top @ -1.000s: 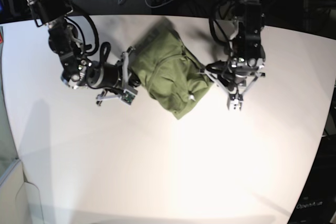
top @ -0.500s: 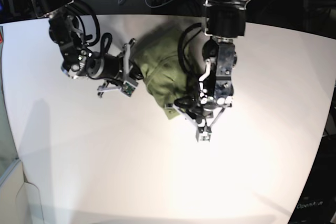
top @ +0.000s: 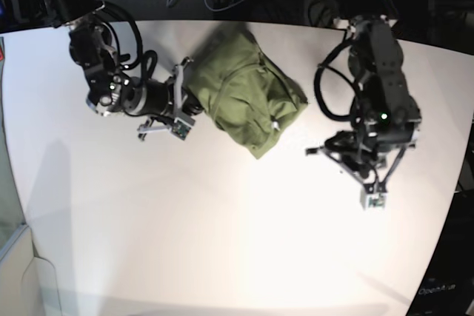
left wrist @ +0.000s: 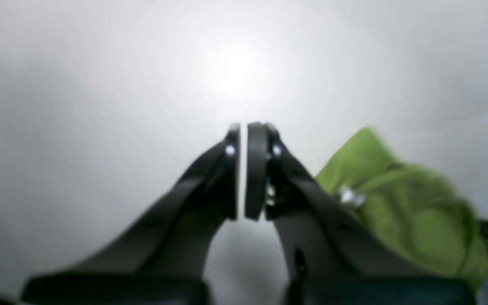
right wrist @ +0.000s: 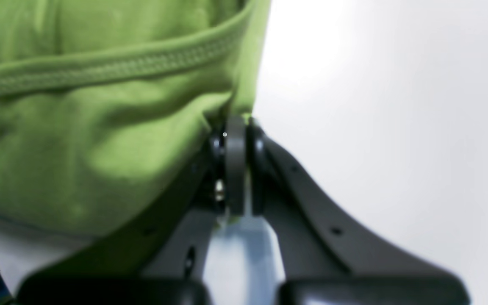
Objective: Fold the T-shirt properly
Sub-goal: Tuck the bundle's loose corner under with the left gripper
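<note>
Bare white table in front; crumpled T-shirt between both arms at the back.

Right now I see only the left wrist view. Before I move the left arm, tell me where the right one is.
Observer: The right arm reaches to the T-shirt on the side away from you, jaws shut, tips against its edge.
Operator: Say whether it is gripping cloth.
Observer: Cannot tell. The right wrist view shows the hem running down to the shut tips, but not whether any cloth is pinched.
Operator: Give me the T-shirt's shape.
Observer: It is a bunched heap, not laid flat, near the far edge of the table.
</note>
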Robot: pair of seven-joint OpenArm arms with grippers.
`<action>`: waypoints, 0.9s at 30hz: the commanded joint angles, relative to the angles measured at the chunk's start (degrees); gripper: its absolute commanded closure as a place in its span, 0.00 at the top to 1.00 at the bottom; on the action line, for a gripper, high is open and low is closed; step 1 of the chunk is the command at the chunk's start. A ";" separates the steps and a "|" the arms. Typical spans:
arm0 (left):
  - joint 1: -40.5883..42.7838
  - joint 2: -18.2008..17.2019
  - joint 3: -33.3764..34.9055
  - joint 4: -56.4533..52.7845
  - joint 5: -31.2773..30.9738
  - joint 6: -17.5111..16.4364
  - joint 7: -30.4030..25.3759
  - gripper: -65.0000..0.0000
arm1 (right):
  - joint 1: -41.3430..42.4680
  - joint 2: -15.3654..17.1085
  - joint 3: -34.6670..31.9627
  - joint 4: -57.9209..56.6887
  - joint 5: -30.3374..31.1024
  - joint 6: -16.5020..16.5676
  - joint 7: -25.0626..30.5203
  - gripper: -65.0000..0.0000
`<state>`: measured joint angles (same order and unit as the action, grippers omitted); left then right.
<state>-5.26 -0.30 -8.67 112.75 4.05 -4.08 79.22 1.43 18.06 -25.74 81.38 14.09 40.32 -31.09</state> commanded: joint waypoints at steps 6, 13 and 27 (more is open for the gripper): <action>8.47 -3.09 -0.26 2.20 -0.41 0.16 0.78 0.03 | 0.46 0.79 0.20 0.15 -2.70 -0.32 -3.50 0.02; 17.34 -2.47 3.79 1.84 -0.41 0.16 0.78 0.03 | 1.07 0.79 0.20 -0.02 -2.70 -0.32 -3.50 0.02; 14.80 1.22 8.71 -12.13 -0.41 0.16 -7.00 0.03 | 0.55 0.53 0.02 0.33 -2.70 -0.32 -3.59 0.02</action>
<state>9.98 0.89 -0.01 100.22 3.66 -4.08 72.14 1.91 18.09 -25.74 81.62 13.28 40.29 -31.92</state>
